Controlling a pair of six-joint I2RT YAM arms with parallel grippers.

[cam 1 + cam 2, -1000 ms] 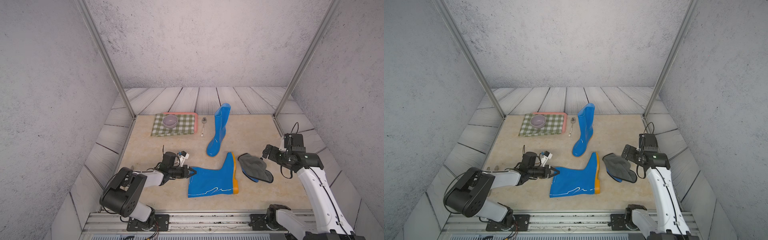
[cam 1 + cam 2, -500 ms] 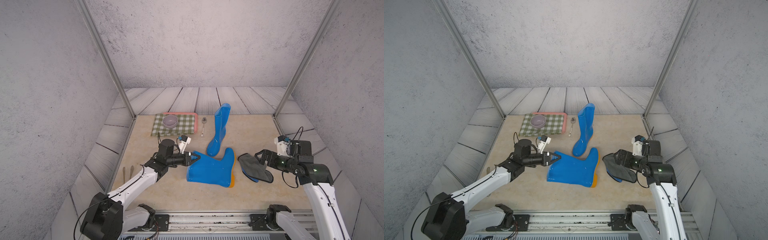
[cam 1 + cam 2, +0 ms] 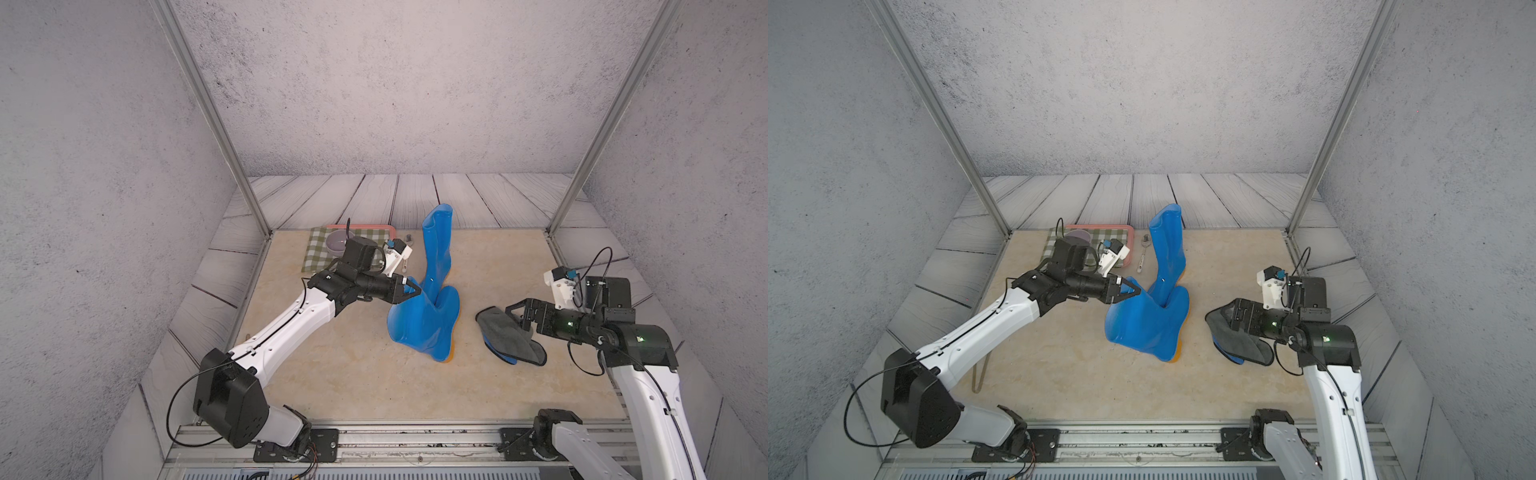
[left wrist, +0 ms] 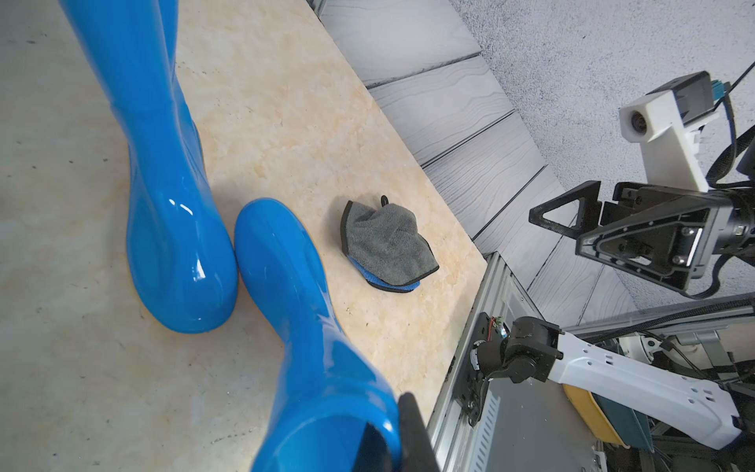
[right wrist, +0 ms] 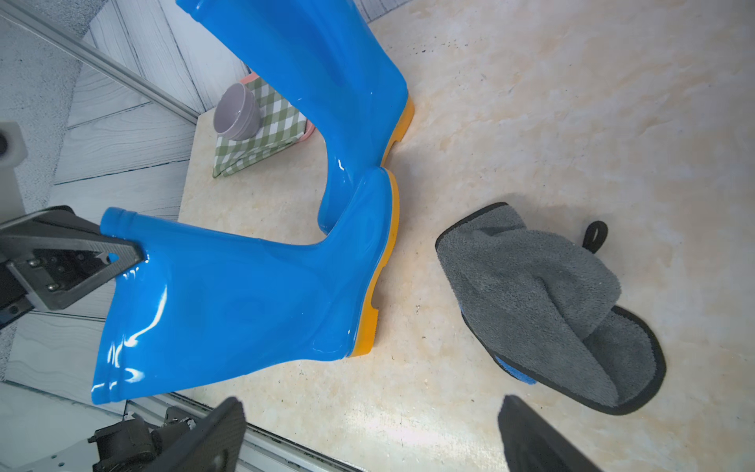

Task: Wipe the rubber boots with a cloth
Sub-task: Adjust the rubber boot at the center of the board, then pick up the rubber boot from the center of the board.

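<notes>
Left gripper (image 3: 409, 291): clenched on the top rim of the tilted boot (image 3: 419, 328), pinching the shaft wall right at the opening. The right wrist view shows a fingertip (image 5: 132, 253) pressed flat on the glossy outside.

Tilted boot: bright blue with a yellow-orange sole, and its shaft is lifted off the table (image 3: 332, 374) and leans toward the left arm. The foot is low at the table with the heel end down. The sole faces the grey cloth (image 3: 509, 338). Its toe sits just beside the foot of the upright boot (image 3: 436, 249), and from the left wrist view the two seem to touch.

Upright boot: stands on its own sole behind the tilted one, shaft straight up and toe toward the front.

Grey cloth: lies crumpled on the table to the right of the boots, near the tilted boot's sole but apart from it. The grey side is up, a strip of blue shows at one edge, and a small black loop (image 5: 594, 235) sticks out on the far side.

Right gripper (image 3: 517, 318): released, with the jaws spread wide and nothing between them. In both top views it overlaps the cloth's right edge, but the left wrist view shows it hanging in the air, clear of cloth and table.

Back left corner: a checked cloth (image 3: 316, 257) lies over a pink tray (image 3: 357, 227) with a grey bowl (image 3: 336, 243) on top, partly hidden by the left arm.

Spoon (image 3: 1143, 253): flat on the table between the tray and the upright boot.
</notes>
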